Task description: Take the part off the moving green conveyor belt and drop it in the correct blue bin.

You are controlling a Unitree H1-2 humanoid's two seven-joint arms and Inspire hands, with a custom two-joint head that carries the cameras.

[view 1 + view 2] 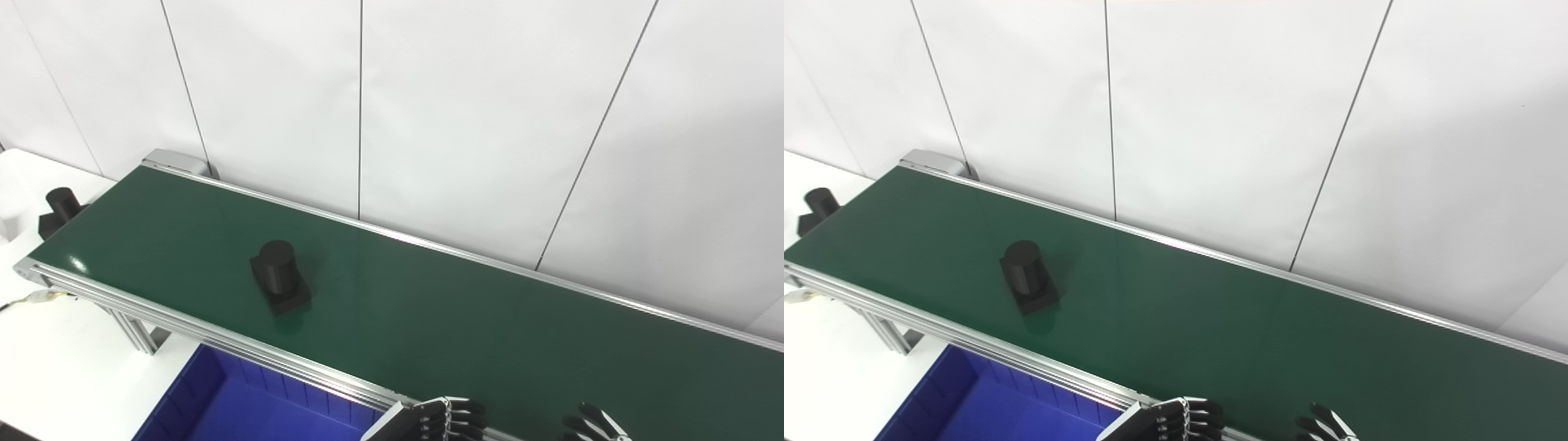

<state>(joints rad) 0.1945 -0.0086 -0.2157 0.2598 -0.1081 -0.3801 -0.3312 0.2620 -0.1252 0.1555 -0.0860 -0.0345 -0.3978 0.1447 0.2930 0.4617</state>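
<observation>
Both hands sit empty at my near belt edge, left hand (450, 416) curled, right hand (594, 422) spread, well apart from the black part (278, 275) upright mid-belt (429, 318); a late reach risks toppling it short of the blue bin (245, 410).

both head views look down and forward from the near side across the green conveyor belt (429, 318) toward the white wall (465, 110); the right eye view sits slightly rightward; both share the belt and the blue bin (968, 410)
</observation>
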